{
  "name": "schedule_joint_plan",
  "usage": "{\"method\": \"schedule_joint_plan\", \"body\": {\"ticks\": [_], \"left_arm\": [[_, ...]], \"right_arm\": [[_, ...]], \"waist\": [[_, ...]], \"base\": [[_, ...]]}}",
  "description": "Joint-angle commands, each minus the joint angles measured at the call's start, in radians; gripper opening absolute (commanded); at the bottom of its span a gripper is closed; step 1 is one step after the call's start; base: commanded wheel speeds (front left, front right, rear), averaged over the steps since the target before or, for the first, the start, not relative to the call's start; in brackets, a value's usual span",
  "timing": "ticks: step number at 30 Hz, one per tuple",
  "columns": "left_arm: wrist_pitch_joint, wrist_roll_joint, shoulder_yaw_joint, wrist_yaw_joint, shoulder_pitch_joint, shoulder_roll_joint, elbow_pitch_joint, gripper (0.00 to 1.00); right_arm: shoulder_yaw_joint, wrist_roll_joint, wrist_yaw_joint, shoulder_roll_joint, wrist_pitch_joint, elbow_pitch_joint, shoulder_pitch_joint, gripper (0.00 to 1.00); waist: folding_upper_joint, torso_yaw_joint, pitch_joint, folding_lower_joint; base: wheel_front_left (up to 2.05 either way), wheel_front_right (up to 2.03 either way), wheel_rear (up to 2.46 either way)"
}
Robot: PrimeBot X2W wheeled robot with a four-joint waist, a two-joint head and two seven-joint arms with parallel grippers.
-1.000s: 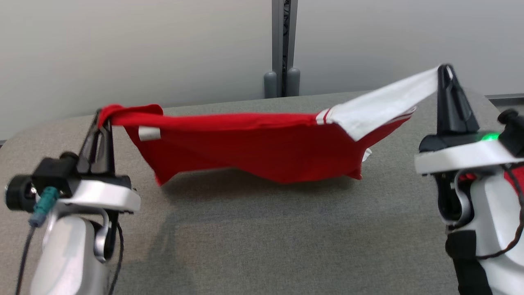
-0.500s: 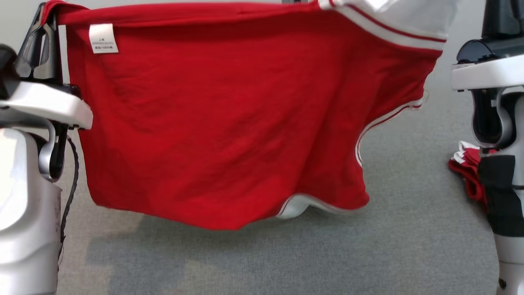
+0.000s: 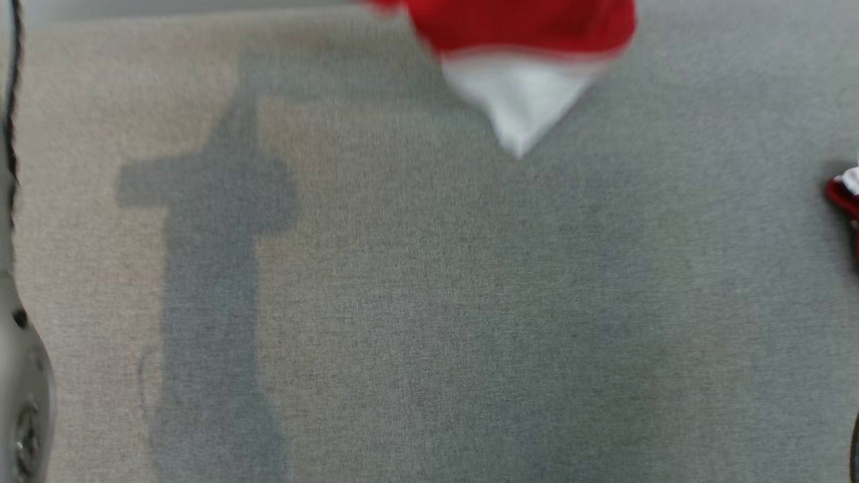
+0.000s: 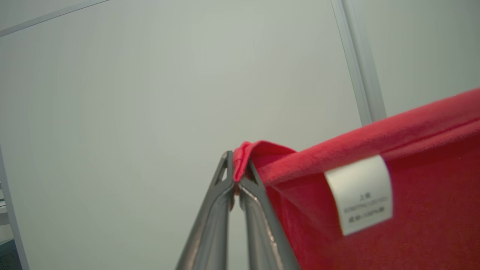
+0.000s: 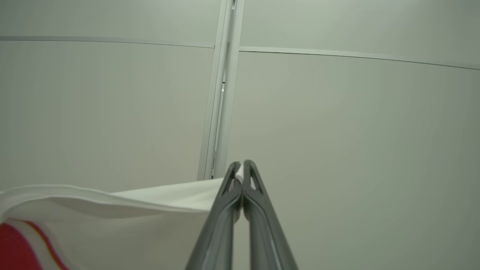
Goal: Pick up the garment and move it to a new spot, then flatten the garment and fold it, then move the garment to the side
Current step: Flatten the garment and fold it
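The soft red garment (image 4: 423, 240) hung above the grey felt surface (image 3: 429, 302), left gripper (image 4: 236, 170) clamped on its hem, right gripper (image 5: 242, 167) on its white corner.

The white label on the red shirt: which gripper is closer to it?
Left. The left gripper pinches the red edge of the shirt right beside the label; the right gripper pinches its white end, away from the red part.

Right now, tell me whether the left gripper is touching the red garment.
Touching. The left wrist view shows the left gripper with its fingers closed on a fold of the garment, red cloth pinched between them.
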Motion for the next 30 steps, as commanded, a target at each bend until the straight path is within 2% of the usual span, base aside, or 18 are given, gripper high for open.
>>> {"method": "schedule_joint_plan", "body": {"ticks": [1,6,10,12,17,18,23,30], "left_arm": [[-0.007,0.001,0.005,0.013,-0.028,0.006,0.019,0.0],[-0.022,-0.031,0.035,0.03,-0.081,0.0,0.099,0.0],[-0.021,-0.083,0.093,0.04,0.019,-0.023,0.135,0.0],[-0.021,-0.106,0.122,0.039,0.082,-0.04,0.145,0.0],[-0.023,-0.171,0.193,0.016,0.302,-0.126,0.186,0.0],[-0.023,-0.171,0.193,0.016,0.302,-0.126,0.186,0.0],[-0.023,-0.203,0.246,0.012,0.518,-0.173,0.209,0.0],[-0.02,-0.254,0.283,0.007,0.757,-0.194,0.234,0.0]], "right_arm": [[-0.019,-0.02,0.0,-0.004,0.0,-0.008,-0.021,0.0],[-0.08,-0.07,-0.001,0.006,0.0,-0.012,-0.073,0.0],[-0.085,-0.056,-0.002,0.013,0.0,-0.01,0.018,0.0],[-0.077,-0.029,-0.002,0.019,0.0,-0.013,0.086,0.0],[-0.048,0.057,-0.002,0.023,0.0,-0.041,0.33,0.0],[-0.048,0.057,-0.002,0.023,0.0,-0.041,0.33,0.0],[-0.027,0.136,-0.002,0.025,0.0,-0.067,0.588,0.0],[0.008,0.209,-0.002,0.054,-0.001,-0.108,0.869,0.0]], "waist": [[0.0,0.008,0.071,0.0],[0.0,0.009,0.099,0.0],[0.0,0.002,0.128,0.0],[0.0,-0.001,0.139,0.0],[0.0,-0.011,0.146,0.0],[0.0,-0.011,0.146,0.0],[0.0,-0.024,0.114,0.0],[0.0,-0.046,0.025,0.0]], "base": [[0.0,0.0,0.0],[0.0,0.0,0.0],[0.0,0.0,0.0],[0.0,0.0,0.0],[0.0,0.0,0.0],[0.0,0.0,0.0],[0.0,0.0,0.0],[0.0,0.0,0.0]]}}
